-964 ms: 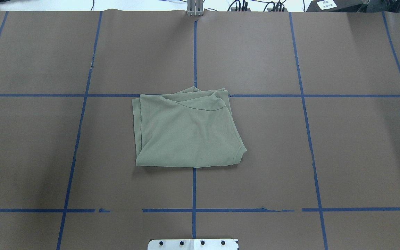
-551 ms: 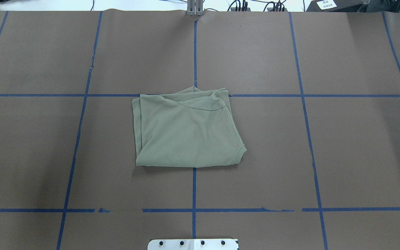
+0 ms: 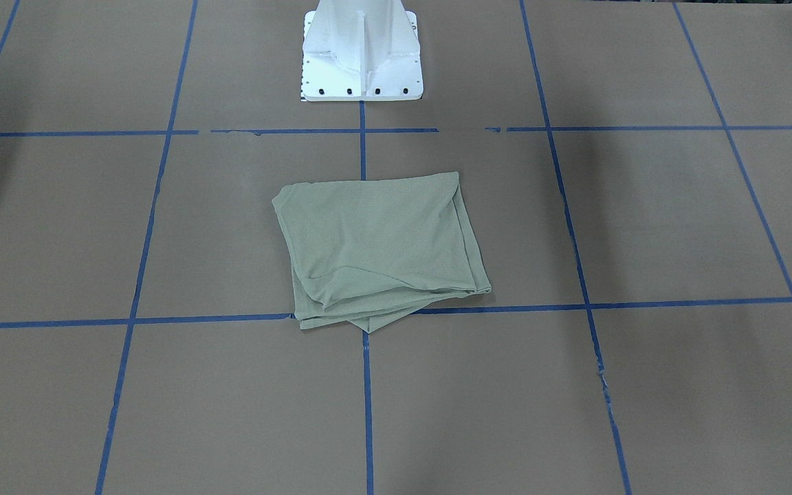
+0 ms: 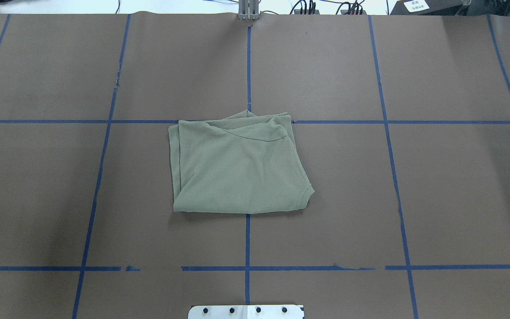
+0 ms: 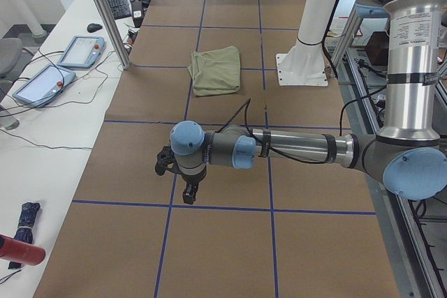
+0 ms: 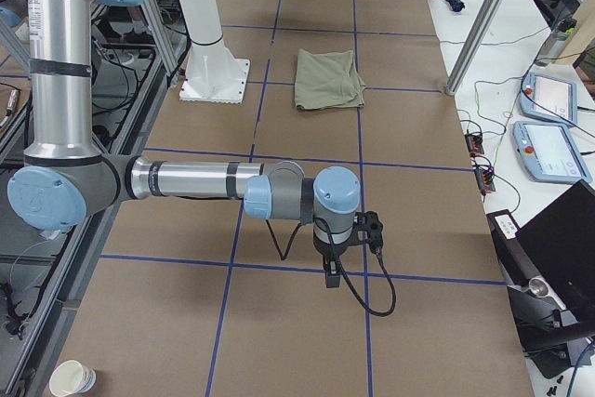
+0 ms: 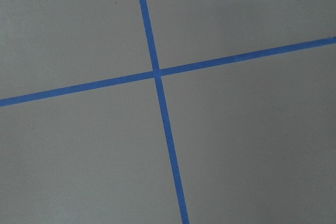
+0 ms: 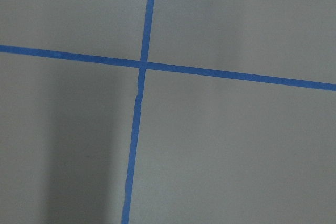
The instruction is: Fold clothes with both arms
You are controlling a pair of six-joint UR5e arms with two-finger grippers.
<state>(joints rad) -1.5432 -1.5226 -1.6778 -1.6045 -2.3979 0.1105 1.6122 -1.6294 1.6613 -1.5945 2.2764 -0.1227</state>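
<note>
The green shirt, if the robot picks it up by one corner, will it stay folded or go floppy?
Probably floppy: the shirt lies in soft, wrinkled layers, so lifted by one corner it would likely sag and unfold. It looks thin, so likely light. Pushed, its loose edges may bunch up.

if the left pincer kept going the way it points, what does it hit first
Most likely the bare brown table cover, near a blue tape crossing. The left pincer points down and its wrist view shows nothing in between.
</note>
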